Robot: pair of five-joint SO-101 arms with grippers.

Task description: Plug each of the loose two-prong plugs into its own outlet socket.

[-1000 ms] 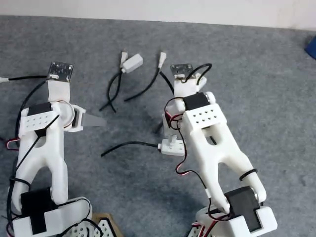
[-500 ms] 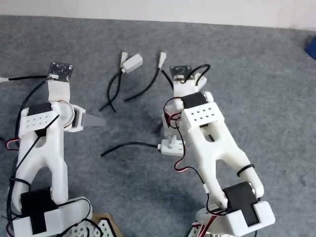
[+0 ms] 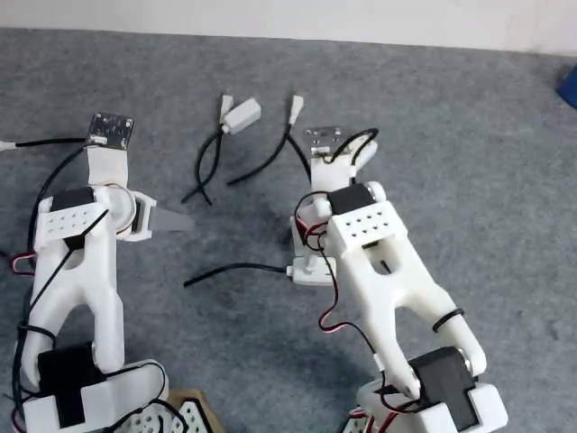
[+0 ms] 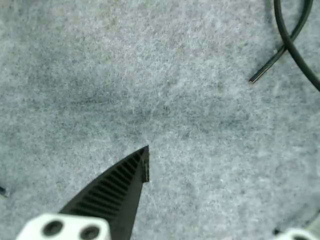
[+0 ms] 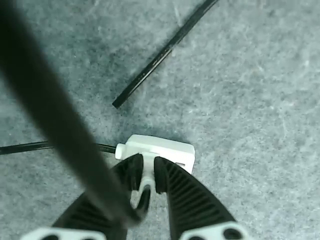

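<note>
Soft, even light came from overhead onto the grey carpet. The right arm cast a faint, diffuse shadow at mid-frame in the high view. Beneath its wrist the white plug shone brightly.

Plug sits pinched between fingers at near socket; far socket and loose plug lie apart

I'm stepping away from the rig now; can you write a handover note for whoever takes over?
Left pincer: open, empty, above the grey carpet.
Right pincer: shut on a small white plug, at the white rectangular plastic block on a black cord.
A white boxy connector and a small white plug, each on black cord, lie beyond it, apart.
Whether any plug is seated, I cannot tell; treat all plugging as left.
</note>
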